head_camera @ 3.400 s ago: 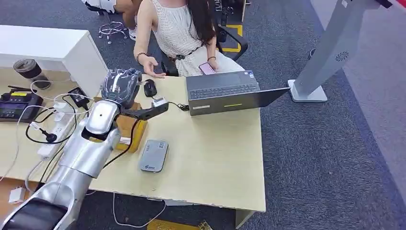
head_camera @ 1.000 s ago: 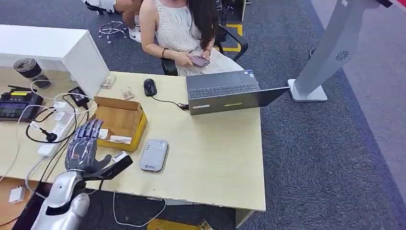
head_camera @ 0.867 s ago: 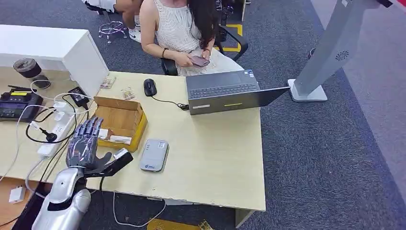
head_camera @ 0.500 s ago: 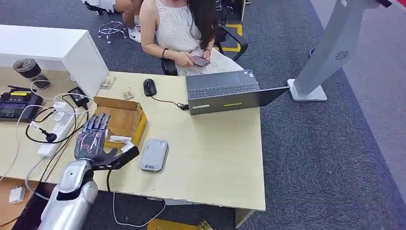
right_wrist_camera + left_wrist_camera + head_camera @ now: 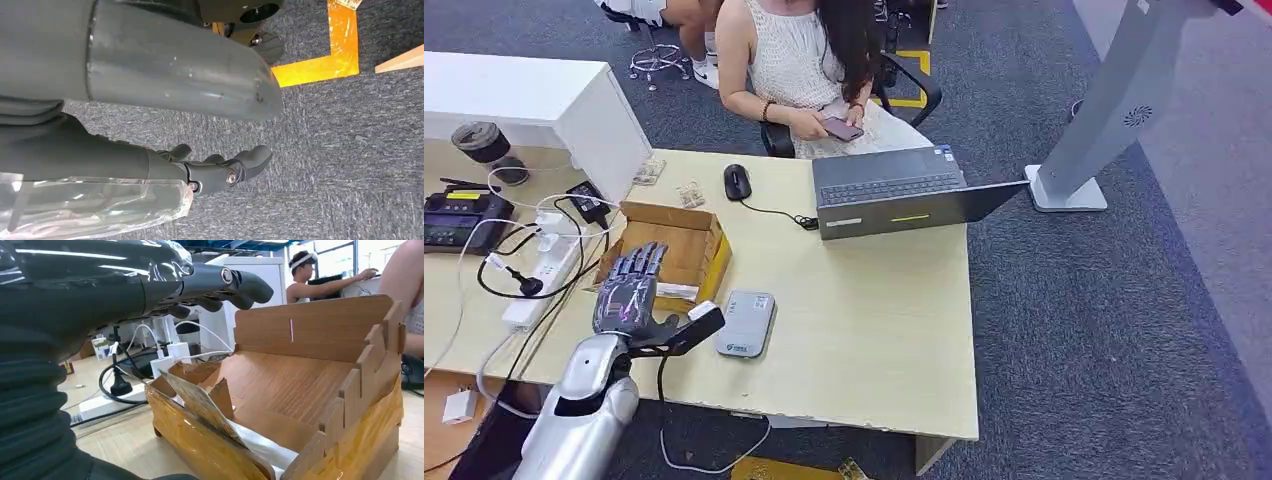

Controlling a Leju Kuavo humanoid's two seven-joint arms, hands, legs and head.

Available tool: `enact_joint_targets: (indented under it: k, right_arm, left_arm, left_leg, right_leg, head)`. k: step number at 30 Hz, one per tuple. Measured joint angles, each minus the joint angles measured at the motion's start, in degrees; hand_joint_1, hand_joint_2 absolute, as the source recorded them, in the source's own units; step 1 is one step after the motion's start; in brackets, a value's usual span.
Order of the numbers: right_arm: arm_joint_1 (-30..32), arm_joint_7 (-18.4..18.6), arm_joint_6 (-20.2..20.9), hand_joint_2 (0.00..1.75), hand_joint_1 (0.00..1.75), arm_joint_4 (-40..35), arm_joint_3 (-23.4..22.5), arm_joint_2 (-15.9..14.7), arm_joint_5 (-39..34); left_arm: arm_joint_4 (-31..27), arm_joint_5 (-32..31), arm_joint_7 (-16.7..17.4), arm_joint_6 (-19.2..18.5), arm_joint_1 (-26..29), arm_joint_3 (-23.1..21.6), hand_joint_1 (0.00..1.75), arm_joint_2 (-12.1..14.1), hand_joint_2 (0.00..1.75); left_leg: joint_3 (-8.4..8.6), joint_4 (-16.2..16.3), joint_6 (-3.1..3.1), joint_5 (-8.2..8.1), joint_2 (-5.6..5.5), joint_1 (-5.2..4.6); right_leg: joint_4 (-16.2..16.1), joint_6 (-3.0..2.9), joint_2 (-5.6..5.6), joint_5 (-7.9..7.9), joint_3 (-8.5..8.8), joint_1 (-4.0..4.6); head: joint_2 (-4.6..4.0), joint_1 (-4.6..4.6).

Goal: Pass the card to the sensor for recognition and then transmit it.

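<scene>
Fingers point(image 5: 639, 268) of the left hand point(image 5: 629, 296) spread apart, empty, over the cardboard box point(image 5: 686, 249) near the tabletop's point(image 5: 874, 310) left edge, beside the grey sensor point(image 5: 746, 323); no writing readable.

A seated person point(image 5: 809, 60) holds a phone point(image 5: 842, 128) behind the open laptop point(image 5: 894, 192) and mouse point(image 5: 737, 182).

Left hand point(image 5: 629, 296) open above near end of cardboard box point(image 5: 686, 245); box walls notched, raised at far end. Card reader point(image 5: 746, 323) just beside hand, toward laptop point(image 5: 894, 192). Bare desk point(image 5: 874, 310) between reader and laptop. Power strip point(image 5: 542, 278) and cables crowd outer side.
</scene>
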Motion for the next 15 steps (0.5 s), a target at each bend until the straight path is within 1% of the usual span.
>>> enact_joint_targets:
  k: [5,14,15]
  right_arm:
    - [0.0,0.09,-0.09,0.0,0.0,0.0,0.0,0.0,0.0]
    - [0.0,0.26,-0.09,0.0,0.0,0.0,0.0,0.0,0.02]
    - [0.0,0.26,-0.09,0.0,0.0,0.0,0.0,0.0,0.02]
  left_arm:
    - [0.0,-0.85,1.94,-0.46,-0.01,0.0,0.0,0.0,1.75]
    - [0.0,-0.85,2.1,-0.59,-0.03,0.0,0.0,0.02,1.75]
    - [0.0,-0.85,2.12,-0.59,-0.03,0.0,1.75,0.02,1.75]
  left_leg:
    - [0.0,0.0,0.0,0.0,0.0,0.0]
    - [0.0,0.0,0.0,0.0,0.0,0.0]
    - [0.0,0.0,0.0,0.0,0.0,0.0]
  right_leg:
    - [0.0,0.0,0.0,0.0,0.01,0.0]
    - [0.0,0.0,0.0,0.0,0.0,0.0]
    - [0.0,0.0,0.0,0.0,0.0,0.0]
  head:
    - [0.0,0.0]
    - [0.0,-0.02]
    - [0.0,0.0]
